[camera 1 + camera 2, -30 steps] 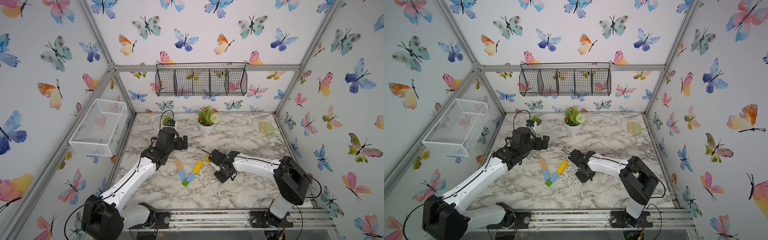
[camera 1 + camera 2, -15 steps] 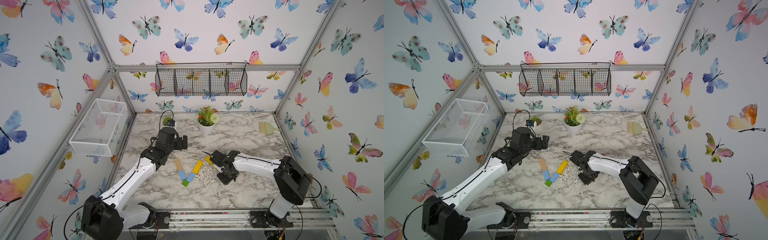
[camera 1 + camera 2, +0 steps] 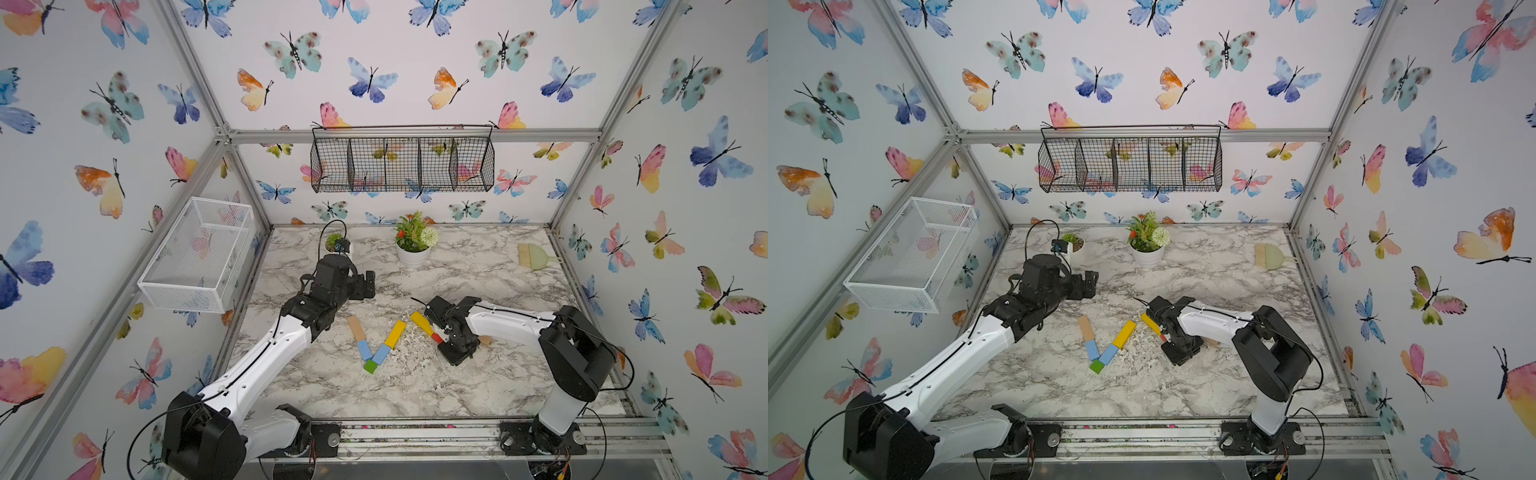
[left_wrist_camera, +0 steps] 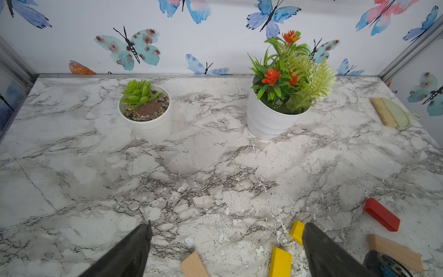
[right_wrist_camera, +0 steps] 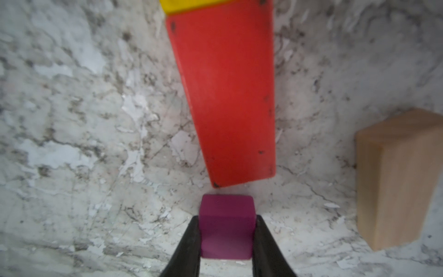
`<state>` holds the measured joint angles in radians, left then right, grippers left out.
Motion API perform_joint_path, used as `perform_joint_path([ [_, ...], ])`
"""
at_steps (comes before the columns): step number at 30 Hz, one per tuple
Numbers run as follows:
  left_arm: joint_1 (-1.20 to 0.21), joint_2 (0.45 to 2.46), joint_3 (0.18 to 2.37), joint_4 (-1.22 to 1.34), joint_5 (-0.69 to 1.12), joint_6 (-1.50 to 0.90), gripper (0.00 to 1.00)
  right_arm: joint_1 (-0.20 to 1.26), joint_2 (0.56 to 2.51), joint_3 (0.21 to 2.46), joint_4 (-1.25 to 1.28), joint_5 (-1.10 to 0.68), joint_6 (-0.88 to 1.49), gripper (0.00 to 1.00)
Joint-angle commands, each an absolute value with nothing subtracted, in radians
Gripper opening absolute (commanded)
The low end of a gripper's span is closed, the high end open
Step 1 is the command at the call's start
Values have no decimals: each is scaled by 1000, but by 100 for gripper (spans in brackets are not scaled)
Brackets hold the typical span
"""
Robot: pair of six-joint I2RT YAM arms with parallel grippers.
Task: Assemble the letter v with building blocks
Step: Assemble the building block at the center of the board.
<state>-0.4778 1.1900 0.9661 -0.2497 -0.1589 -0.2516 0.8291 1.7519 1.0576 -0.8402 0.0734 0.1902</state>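
1. While the white-and-grey marble-patterned tabletop [image 3: 490, 270] carries every block, the white-and-black left arm [image 3: 266, 353] reaches over its left half. The black left gripper [image 4: 229, 224] hangs above the surface, jaws wide apart and empty.
2. The black right gripper [image 5: 227, 223] sits low over the table, right of centre, its jaws clamped on a small magenta wooden cube [image 5: 226, 230].
3. The letter v [image 3: 1108, 354] lies flat near the table's middle, between the two grippers. A tan wooden bar [image 3: 356, 327] and a light blue bar [image 3: 364, 350] form one arm. A second light blue bar [image 3: 381, 353] and a yellow bar [image 3: 395, 334] form the other. Both arms meet at a small green cube [image 3: 370, 366].
4. A second yellow bar [image 3: 420, 322] lies apart from the v, end to end with a red bar [image 5: 227, 96].
5. A loose tan block [image 5: 395, 179] lies near the red bar without touching it.
6. The magenta cube is just beside the red bar's free end. They do not touch.
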Motion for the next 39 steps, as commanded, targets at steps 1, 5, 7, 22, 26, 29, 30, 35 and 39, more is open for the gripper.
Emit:
perform_joint_path([
  [1, -471, 1166, 955, -238, -152, -252, 98, 814, 1773, 1063, -829, 54, 167, 29],
  [5, -469, 1165, 955, -238, -150, -252, 98, 804, 1779, 1054, -807, 41, 146, 29],
  [7, -469, 1164, 955, -238, -149, -252, 98, 803, 1783, 1046, -791, 39, 132, 29],
  [22, -468, 1160, 951, -235, -147, -252, 98, 764, 1793, 1010, -722, 18, 72, 28],
  [26, -466, 1159, 951, -235, -146, -252, 98, 755, 1792, 1014, -727, 35, 69, 27],
  [29, -465, 1159, 951, -234, -144, -252, 98, 753, 1788, 1015, -726, 36, 66, 27],
  [30, -466, 1160, 951, -233, -144, -252, 98, 753, 1791, 1017, -727, 38, 66, 28],
  [35, -466, 1159, 951, -233, -143, -252, 98, 753, 1812, 1031, -732, 47, 61, 27],
  [39, -466, 1160, 950, -233, -143, -252, 98, 752, 1820, 1039, -733, 49, 58, 27],
])
